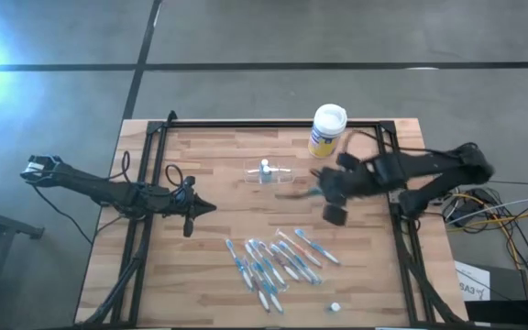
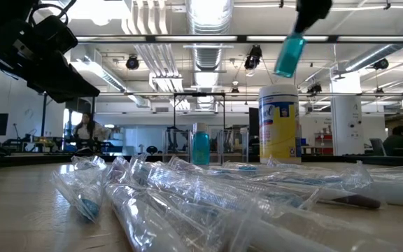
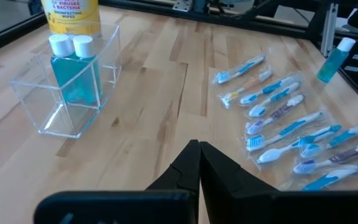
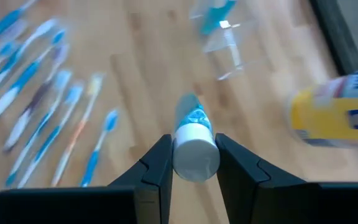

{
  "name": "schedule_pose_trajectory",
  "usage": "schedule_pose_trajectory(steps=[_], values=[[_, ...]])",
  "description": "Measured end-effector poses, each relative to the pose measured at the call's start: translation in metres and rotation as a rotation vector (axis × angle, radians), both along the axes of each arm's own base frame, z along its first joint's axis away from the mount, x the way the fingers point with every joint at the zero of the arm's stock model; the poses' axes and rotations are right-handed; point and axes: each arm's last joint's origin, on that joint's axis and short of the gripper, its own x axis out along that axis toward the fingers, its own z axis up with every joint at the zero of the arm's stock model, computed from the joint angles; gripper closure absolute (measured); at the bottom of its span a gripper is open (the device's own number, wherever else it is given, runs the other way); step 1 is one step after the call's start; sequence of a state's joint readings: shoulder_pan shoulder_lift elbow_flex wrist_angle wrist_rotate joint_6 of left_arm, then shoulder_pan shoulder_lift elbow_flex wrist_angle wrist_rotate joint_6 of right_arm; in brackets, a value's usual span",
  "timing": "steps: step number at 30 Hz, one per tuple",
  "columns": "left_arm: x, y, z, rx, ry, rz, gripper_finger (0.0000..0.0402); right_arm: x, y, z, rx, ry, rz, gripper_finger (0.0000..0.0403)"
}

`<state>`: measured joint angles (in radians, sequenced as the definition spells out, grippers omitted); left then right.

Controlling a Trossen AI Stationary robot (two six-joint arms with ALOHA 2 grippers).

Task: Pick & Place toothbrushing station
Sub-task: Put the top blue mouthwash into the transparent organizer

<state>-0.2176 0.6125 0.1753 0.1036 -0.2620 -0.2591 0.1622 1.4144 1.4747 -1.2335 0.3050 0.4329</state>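
Observation:
The toothbrushing station, a small see-through plastic cup, stands on the table at centre back. In the left wrist view it holds two blue white-capped tubes. My right gripper is in the air just right of the cup, shut on a third small blue tube, which also shows in the low view. Several wrapped blue-white and pink toothbrushes lie flat on the table near the front. My left gripper is shut and empty, above the table's left part. My right gripper pinches the tube's white cap between its two fingers, one on each side. The blue body points away past the fingertips. In the low view the tube hangs tilted below the fingers, lifted clear of the table.
A yellow canister with a white lid stands at the back edge, right of the cup and close to my right arm. A small blue white-capped tube stands near the front edge. Bare wood lies left of the cup.

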Motion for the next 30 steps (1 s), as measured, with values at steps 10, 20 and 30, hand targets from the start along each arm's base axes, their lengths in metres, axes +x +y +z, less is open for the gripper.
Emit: schedule_pose_trajectory(steps=[10, 20, 30], values=[[-0.001, 0.0, -0.001, 0.038, 0.018, -0.012, 0.0392, 0.071, -0.065, 0.021, 0.108, 0.026, -0.122, 0.0315], [-0.001, 0.0, -0.002, 0.086, 0.022, -0.029, 0.0392, 0.124, -0.135, 0.009, 0.181, 0.082, -0.222, 0.0315], [-0.001, 0.0, -0.002, 0.107, 0.025, -0.037, 0.0392, 0.148, -0.169, -0.027, 0.235, 0.161, -0.254, 0.0315]])
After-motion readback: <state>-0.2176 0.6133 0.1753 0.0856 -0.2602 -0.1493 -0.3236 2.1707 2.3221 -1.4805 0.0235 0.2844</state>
